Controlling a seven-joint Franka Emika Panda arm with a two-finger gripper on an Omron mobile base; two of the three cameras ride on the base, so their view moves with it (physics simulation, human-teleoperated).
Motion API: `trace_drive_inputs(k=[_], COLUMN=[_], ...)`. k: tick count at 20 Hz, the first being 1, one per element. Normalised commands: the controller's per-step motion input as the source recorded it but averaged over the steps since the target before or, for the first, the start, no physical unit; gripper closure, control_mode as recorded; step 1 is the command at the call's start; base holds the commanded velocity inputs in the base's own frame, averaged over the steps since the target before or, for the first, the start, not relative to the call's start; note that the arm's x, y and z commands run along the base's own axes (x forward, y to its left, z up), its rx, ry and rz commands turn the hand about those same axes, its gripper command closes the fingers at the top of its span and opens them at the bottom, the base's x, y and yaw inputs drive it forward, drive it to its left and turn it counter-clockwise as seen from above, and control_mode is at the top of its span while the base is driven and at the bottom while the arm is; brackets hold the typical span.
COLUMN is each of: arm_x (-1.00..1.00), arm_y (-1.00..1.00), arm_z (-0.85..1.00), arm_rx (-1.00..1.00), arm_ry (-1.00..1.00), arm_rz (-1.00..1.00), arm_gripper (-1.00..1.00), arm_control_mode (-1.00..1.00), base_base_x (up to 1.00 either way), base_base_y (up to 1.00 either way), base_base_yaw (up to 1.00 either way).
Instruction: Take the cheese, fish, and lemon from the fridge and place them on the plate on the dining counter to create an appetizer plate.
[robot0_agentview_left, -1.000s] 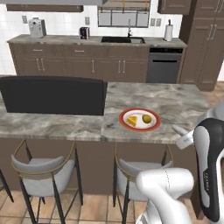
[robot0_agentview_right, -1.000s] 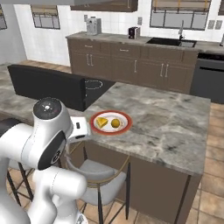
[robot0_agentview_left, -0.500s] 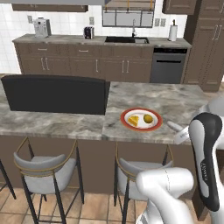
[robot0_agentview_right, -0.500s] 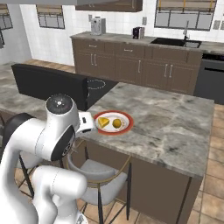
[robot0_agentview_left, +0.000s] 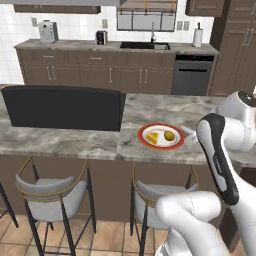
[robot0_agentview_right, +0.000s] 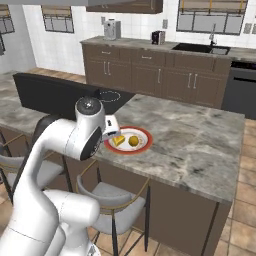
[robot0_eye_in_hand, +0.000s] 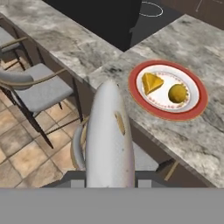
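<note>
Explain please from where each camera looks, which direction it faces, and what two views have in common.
Left base view: behind the arm, left side, facing the counter and plate; white arm at right.
Right base view: behind, right side, facing the same counter; arm at left.
Hand view: on the hand, looking down along the held fish at the plate.
All share the plate with cheese and lemon.

The jaws show on both sides of the fish; its tail end is cut off.
</note>
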Motion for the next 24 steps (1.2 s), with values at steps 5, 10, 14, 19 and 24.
trace_drive_inputs(k=[5, 10, 14, 19, 24], arm_x=[0.64, 0.47, 0.36, 0.36, 0.40], arm_y=[-0.03, -0.08, -0.18, -0.11, 0.00], arm_z=[-0.16, -0.31, -0.37, -0.28, -0.20], arm_rx=[0.00, 0.00, 0.00, 0.00, 0.00], arm_ry=[0.03, 0.09, 0.09, 0.12, 0.14], arm_rz=[-0.05, -0.08, -0.07, -0.05, -0.03], arm_gripper=[1.00, 1.00, 1.00, 1.00, 1.00], arm_control_mode=[-1.00, -1.00, -1.00, -1.00, -1.00], base_base_x=[0.00, 0.00, 0.00, 0.00, 0.00], base_base_y=[0.00, 0.00, 0.00, 0.00, 0.00], base_base_yaw=[0.00, 0.00, 0.00, 0.00, 0.00])
